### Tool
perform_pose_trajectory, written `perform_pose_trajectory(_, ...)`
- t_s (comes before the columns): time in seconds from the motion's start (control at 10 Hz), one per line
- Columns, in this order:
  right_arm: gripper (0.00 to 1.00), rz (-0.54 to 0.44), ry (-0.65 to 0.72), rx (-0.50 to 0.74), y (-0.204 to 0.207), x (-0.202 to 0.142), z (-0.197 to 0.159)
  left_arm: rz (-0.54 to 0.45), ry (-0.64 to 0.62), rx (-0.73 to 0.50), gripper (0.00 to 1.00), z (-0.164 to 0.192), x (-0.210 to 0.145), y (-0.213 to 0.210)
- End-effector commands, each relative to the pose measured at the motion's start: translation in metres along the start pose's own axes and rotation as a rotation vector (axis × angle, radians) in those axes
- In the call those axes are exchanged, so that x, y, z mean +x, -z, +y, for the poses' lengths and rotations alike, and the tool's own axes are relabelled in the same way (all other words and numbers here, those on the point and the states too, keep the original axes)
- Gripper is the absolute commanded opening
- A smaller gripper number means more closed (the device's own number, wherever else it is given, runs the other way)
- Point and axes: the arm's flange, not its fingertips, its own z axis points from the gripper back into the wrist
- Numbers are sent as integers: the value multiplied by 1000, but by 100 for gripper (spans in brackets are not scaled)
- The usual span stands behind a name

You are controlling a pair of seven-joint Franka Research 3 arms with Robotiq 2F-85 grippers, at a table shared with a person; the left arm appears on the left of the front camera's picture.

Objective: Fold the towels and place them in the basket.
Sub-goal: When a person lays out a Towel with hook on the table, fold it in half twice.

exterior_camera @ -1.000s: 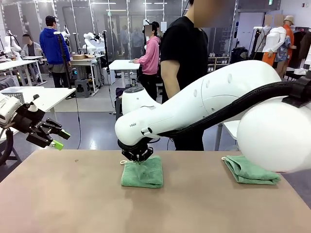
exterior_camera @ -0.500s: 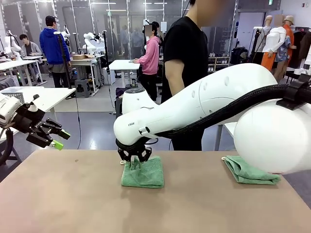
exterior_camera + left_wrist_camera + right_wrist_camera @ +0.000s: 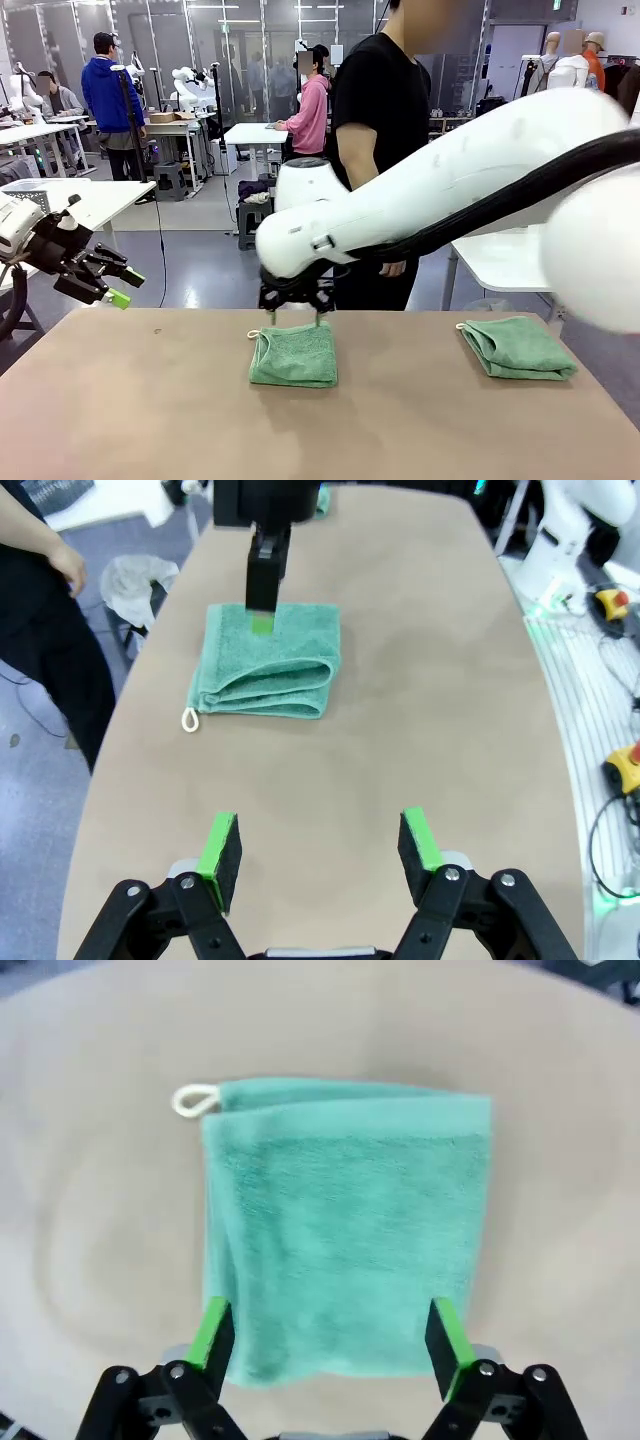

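1. Two folded mint-green towels lie on the table (image 3: 150, 420). The middle towel (image 3: 294, 355) sits near the far edge, about mid-table; the right towel (image 3: 517, 348) lies well apart from it, at the far right.
2. Middle towel: folded to a near-square pad lying flat. Its white loop (image 3: 254, 334) projects from the far-left corner. In the left wrist view the stacked layer edges face the left side of the table.
3. Right towel: its long axis runs left to right, with the loop end toward the middle towel.
4. Open room: bare tabletop spans the whole near half and the left side. A bare strip separates the two towels. A person (image 3: 380, 130) in a black shirt stands at the far edge, behind the middle towel.
5. Right gripper (image 3: 296, 312): poised just above the middle towel's far edge, fingers spread and holding nothing. In the right wrist view the green pads (image 3: 213, 1338) straddle the towel's width.
6. Left gripper (image 3: 118, 285): raised off the table's far-left corner, well apart from both towels, fingers apart and empty.
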Motion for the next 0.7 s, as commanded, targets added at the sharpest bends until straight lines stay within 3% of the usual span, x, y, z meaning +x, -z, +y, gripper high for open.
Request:
perform_pose_trajectory(0.0,97,-2,-57,84,-19,-29,-59,3,3,-1,80,0,0,-1)
perform_pose_trajectory(0.3,97,-29,-59,145,-28,-32,-91,3,3,-1,80,0,0,-1)
perform_pose_trajectory(0.6,97,-28,-42,106,-31,-23,-90,3,3,-1,80,0,0,-1)
